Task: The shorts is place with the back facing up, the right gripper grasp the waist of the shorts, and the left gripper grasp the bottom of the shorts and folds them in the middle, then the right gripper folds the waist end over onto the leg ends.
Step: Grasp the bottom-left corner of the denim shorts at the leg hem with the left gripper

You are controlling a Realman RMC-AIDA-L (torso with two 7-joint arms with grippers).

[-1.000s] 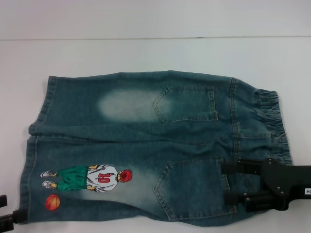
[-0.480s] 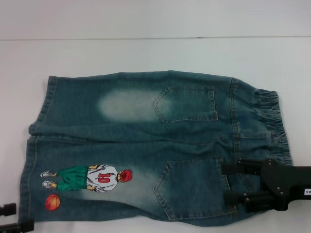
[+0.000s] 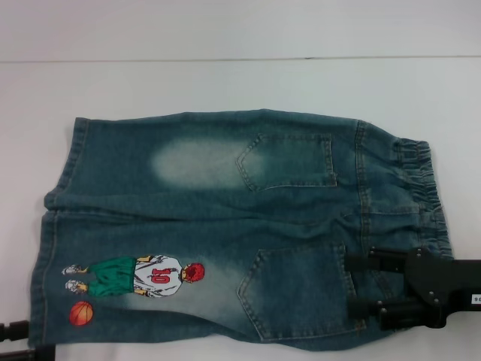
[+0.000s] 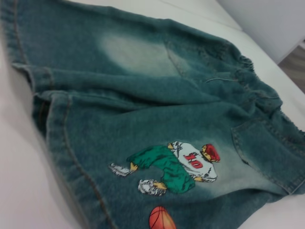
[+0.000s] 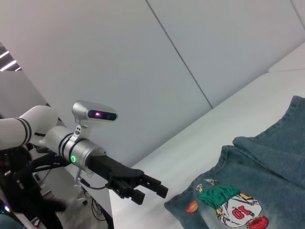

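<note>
The denim shorts (image 3: 225, 218) lie flat with the back up, pockets showing. The ruffled waist (image 3: 421, 188) is at the right and the leg ends (image 3: 49, 248) at the left, beside the number 10 player print (image 3: 143, 276). My right gripper (image 3: 352, 284) hovers open over the near pocket just inside the waist, with cloth beneath its two fingers. My left gripper (image 3: 19, 342) sits at the near left corner, just off the leg hem. The right wrist view shows the left gripper (image 5: 150, 193) open, short of the shorts (image 5: 267, 171). The left wrist view looks across the print (image 4: 176, 164).
The white table (image 3: 225, 83) stretches bare beyond the shorts to a pale back wall. In the right wrist view, dark equipment stands behind the left arm.
My left gripper has moved slightly toward the near table edge at the left corner. The right gripper has stayed in place. The shorts lie as before.
</note>
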